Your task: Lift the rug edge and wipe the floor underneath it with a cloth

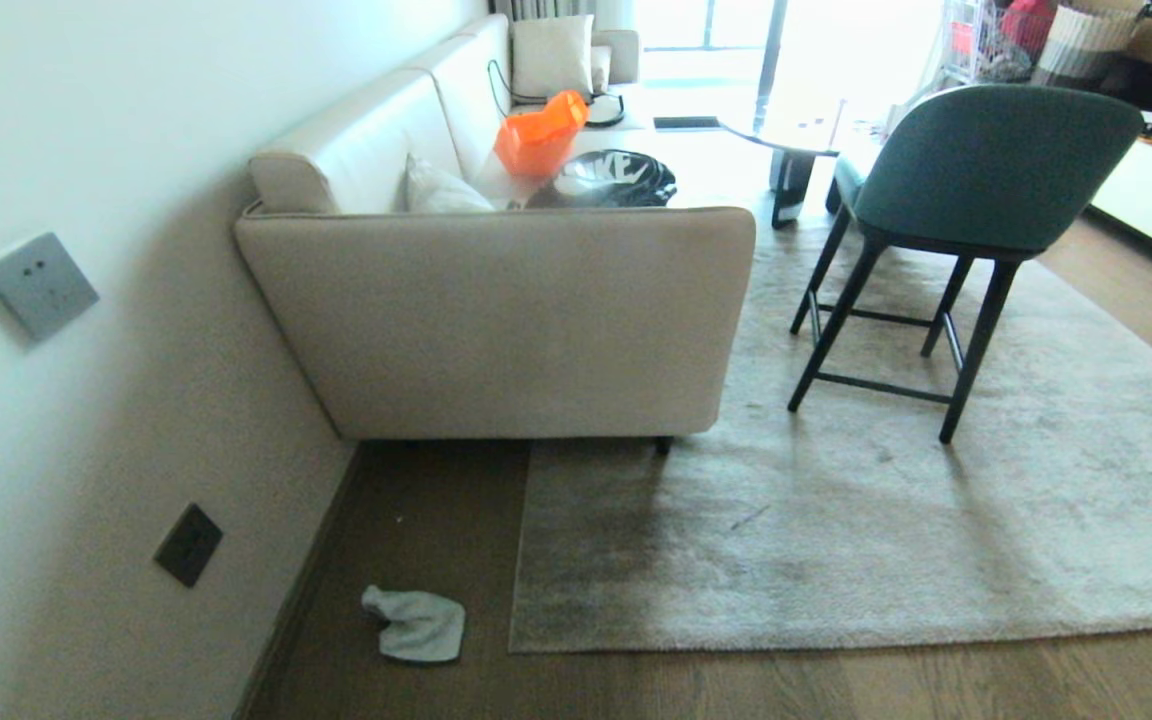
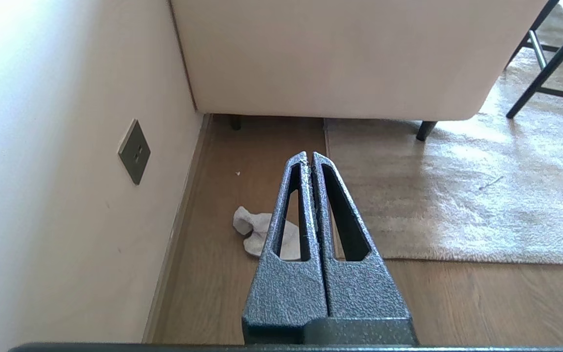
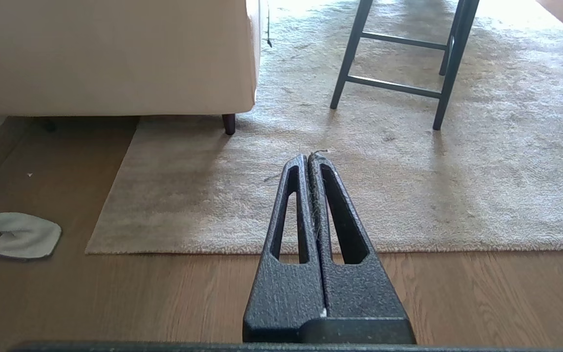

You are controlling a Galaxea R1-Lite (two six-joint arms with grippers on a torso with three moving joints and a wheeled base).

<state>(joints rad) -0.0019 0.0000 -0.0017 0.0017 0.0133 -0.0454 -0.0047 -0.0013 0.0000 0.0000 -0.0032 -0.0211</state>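
Head view: the light grey-beige short-pile rug (image 1: pixel 886 530) lay flat on the brown wood-grain plank floor (image 1: pixel 696 685), its square corner and straight rug edge (image 1: pixel 518 600) at about 6 o'clock in the frame. The small pale grey-green cloth (image 1: pixel 416 624) lay crumpled on the bare floor at about 7 o'clock, just beside the rug corner but apart from it, between the rug and the white wall (image 1: pixel 86 400). A cream upholstered sofa (image 1: pixel 496 320) stood at 12 o'clock of the corner, against the wall, with one dark foot resting on the rug. A teal upholstered chair on black metal legs (image 1: pixel 936 220) stood on the rug at about 2 o'clock.

Left wrist view: the left gripper (image 2: pixel 310 155), dark speckled metal, hung above the floor with its two fingers pressed together and holding nothing; the cloth showed partly behind them.

Right wrist view: the right gripper (image 3: pixel 308 157) was likewise closed and empty, hanging above the front rug border, with the cloth well off towards the wall side.
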